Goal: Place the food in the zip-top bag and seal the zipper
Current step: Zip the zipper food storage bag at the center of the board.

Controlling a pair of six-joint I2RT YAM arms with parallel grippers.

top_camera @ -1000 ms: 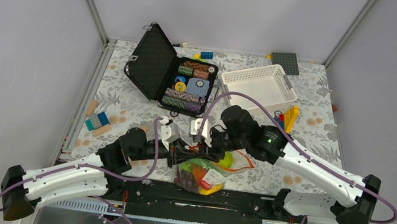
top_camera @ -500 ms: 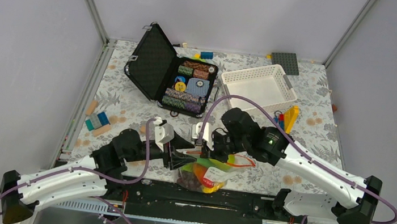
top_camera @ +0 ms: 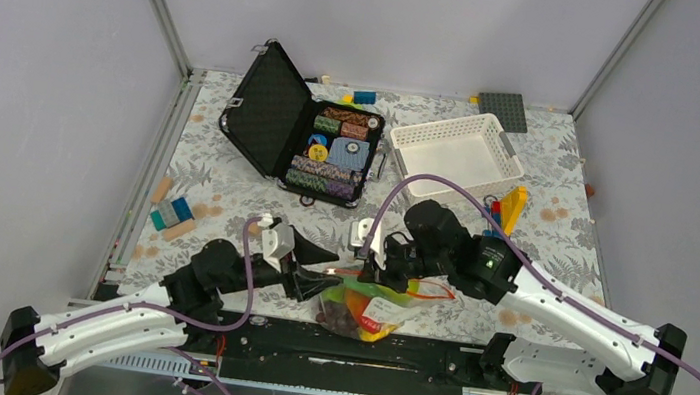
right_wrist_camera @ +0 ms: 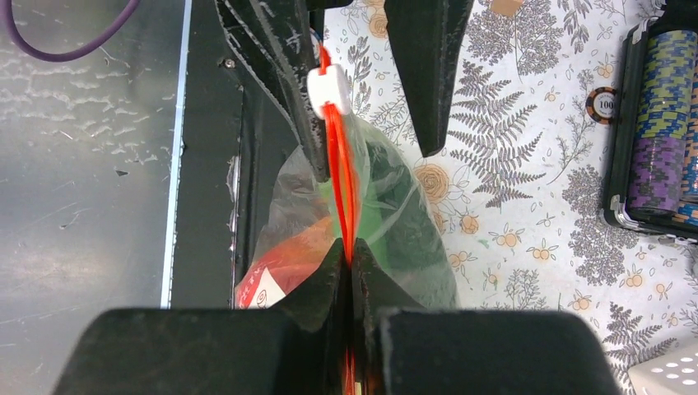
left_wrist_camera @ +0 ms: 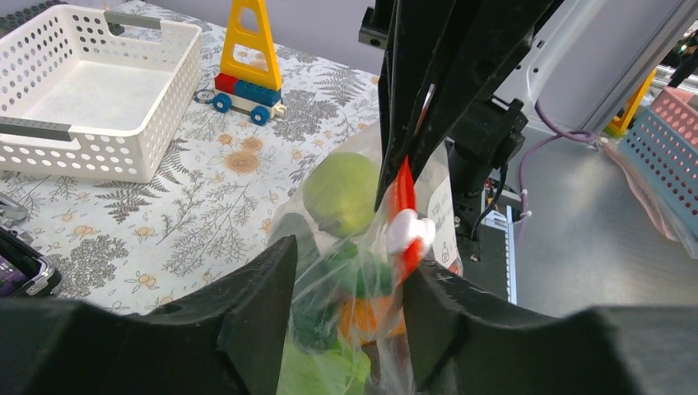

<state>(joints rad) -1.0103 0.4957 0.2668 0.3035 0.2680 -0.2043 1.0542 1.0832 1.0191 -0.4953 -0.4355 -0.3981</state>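
Reading "100" on one loose poker chip (right_wrist_camera: 607, 103) beside the chip stacks (right_wrist_camera: 658, 123) of the black case (top_camera: 270, 117). Printed in red on the white label patch (right_wrist_camera: 262, 292) of the zip-top bag (top_camera: 362, 310), yet too small to make out.

Lying at the near edge of the floral desk (top_camera: 226, 192), between the two arms, bottom close to the black front rail (top_camera: 357, 350), mouth uppermost. Clamped along that mouth by the right claw (right_wrist_camera: 346, 251), jaws pressed together on the red-orange zipper (right_wrist_camera: 340, 164), fingers reaching down onto the strip in the left wrist view. Straddled from the other side by the left claw (left_wrist_camera: 346, 271), jaws apart, one finger on each side of the bag's top; impossible to tell whether either finger presses the plastic. Sitting on the zipper between the two claws, just beside one left finger: the white slider (left_wrist_camera: 409, 230).

Looking clear and crinkly, bulging with the food: green toy fruit (left_wrist_camera: 342, 193) highest, orange piece (left_wrist_camera: 362, 317) and more green beneath, dark purple piece (top_camera: 337, 312) and yellow piece (top_camera: 366, 337) toward the bottom.

Standing farther back on the desk: white lattice basket (left_wrist_camera: 82, 152), plus yellow toy bricks (left_wrist_camera: 247, 41) on a wheeled brick base.
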